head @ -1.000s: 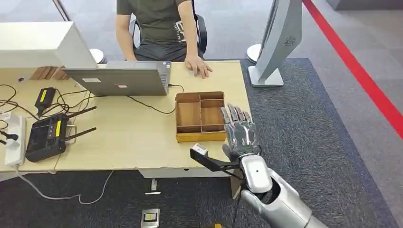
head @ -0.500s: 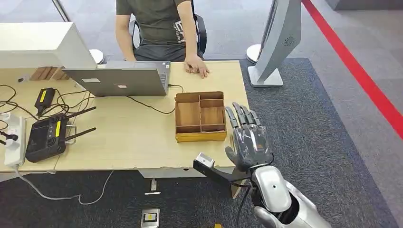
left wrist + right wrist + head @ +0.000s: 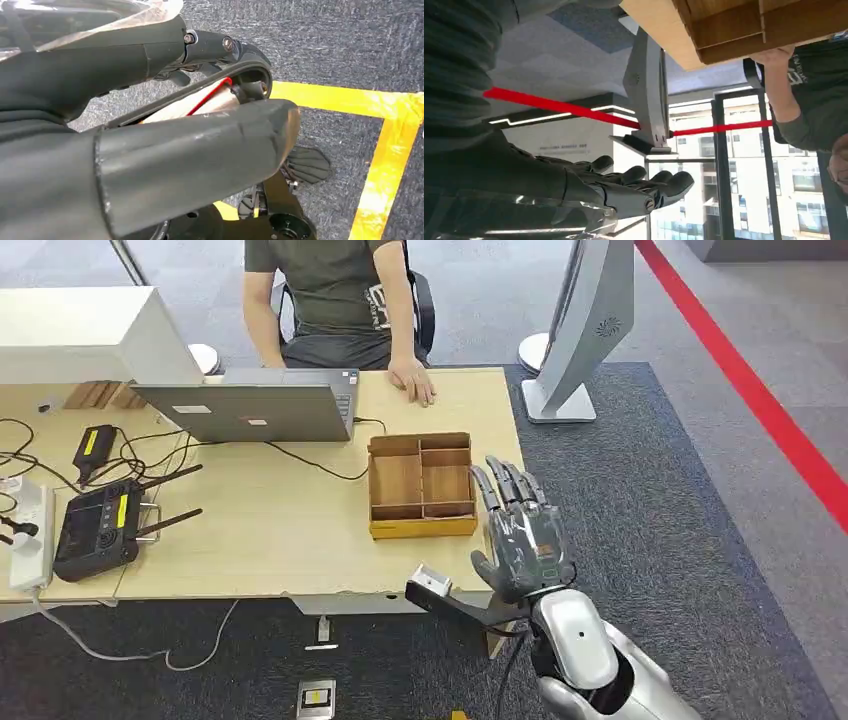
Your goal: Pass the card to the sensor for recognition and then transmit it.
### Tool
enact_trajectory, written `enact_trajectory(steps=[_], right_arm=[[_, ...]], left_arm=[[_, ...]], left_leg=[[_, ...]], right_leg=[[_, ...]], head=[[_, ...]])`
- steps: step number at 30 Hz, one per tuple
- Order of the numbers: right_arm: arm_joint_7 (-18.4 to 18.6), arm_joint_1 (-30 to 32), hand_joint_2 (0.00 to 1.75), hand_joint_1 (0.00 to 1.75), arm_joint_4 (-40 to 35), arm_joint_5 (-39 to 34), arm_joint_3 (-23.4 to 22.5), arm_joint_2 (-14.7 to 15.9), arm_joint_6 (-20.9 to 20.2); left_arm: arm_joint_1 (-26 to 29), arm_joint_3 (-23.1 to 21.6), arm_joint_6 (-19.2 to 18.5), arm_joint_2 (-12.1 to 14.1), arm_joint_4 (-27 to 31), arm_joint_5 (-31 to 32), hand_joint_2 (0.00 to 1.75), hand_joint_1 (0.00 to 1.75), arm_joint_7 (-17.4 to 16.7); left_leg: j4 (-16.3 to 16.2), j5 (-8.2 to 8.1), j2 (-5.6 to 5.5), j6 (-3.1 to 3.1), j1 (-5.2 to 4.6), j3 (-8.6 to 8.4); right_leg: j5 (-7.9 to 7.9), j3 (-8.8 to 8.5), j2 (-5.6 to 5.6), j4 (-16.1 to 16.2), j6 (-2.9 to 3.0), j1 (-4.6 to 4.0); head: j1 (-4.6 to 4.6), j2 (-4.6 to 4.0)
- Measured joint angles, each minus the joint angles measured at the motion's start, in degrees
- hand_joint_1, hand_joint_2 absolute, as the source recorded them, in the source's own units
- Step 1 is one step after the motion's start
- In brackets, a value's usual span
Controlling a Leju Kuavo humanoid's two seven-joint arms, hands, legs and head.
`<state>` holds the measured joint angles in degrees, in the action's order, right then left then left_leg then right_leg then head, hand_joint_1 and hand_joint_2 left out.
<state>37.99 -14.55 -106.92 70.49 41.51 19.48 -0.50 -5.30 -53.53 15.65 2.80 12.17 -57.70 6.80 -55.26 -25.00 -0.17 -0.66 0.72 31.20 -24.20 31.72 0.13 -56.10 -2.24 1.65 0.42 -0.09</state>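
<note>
**While right hand is spread, left hangs over floor**

Where the table (image 3: 270, 540) ends, the right hand (image 3: 520, 530) hangs upright, fingers apart and empty, just beside the wooden tray (image 3: 420, 529). The left hand (image 3: 150, 155) hangs over the floor, and whether it holds anything cannot be told.

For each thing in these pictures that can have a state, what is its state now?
right hand: raised beside the table edge, fingers extended, holding nothing.
left hand: hangs over the floor; whether it holds anything cannot be told.
laptop: lid open.
wooden tray: lying flat on the table, compartments empty.
person's hand: resting on the table.
</note>
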Motion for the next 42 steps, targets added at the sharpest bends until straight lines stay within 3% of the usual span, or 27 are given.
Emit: enact_trajectory(steps=[10, 27, 37, 42], right_arm=[[-2.0, 0.4, 1.75, 0.00, 2.8, -2.3, 3.0, -3.3, 1.9], [-3.0, -0.7, 1.75, 0.00, 8.4, -0.9, 6.2, -6.3, -0.2], [-2.2, -4.3, 1.75, 0.00, 13.6, 5.7, 7.7, -7.8, 0.4], [-2.4, -6.2, 1.75, 0.00, 17.8, 9.7, 7.9, -8.9, 2.7]], left_arm=[[-0.1, 0.0, 0.4, 0.0, 0.0, -0.8, 0.00, 0.00, 0.0], [-0.1, 0.0, 0.4, -0.1, 0.0, -1.0, 0.00, 0.00, -0.3], [-0.3, -0.1, -0.1, -0.1, 0.0, 0.1, 0.00, 0.00, -0.1], [-0.7, -0.5, -0.1, 0.0, 0.0, 0.5, 0.00, 0.00, -0.6]], left_leg=[[0.0, 0.00, 0.00, 0.00, 0.01, 0.01], [0.0, 0.00, 0.00, 0.00, 0.01, 0.02], [0.0, 0.01, 0.00, 0.00, 0.01, 0.02], [0.0, 0.01, 0.00, 0.00, 0.01, 0.02]], right_leg=[[-0.01, 0.00, -0.01, 0.0, 0.00, -0.01], [-0.01, 0.01, -0.01, 0.0, 0.00, -0.01], [-0.01, 0.00, -0.03, 0.0, 0.01, -0.01], [-0.01, 0.00, -0.03, 0.0, 0.00, -0.01]], head=[[0.00, 0.00], [0.00, 0.00], [0.00, 0.00], [0.02, 0.00]])
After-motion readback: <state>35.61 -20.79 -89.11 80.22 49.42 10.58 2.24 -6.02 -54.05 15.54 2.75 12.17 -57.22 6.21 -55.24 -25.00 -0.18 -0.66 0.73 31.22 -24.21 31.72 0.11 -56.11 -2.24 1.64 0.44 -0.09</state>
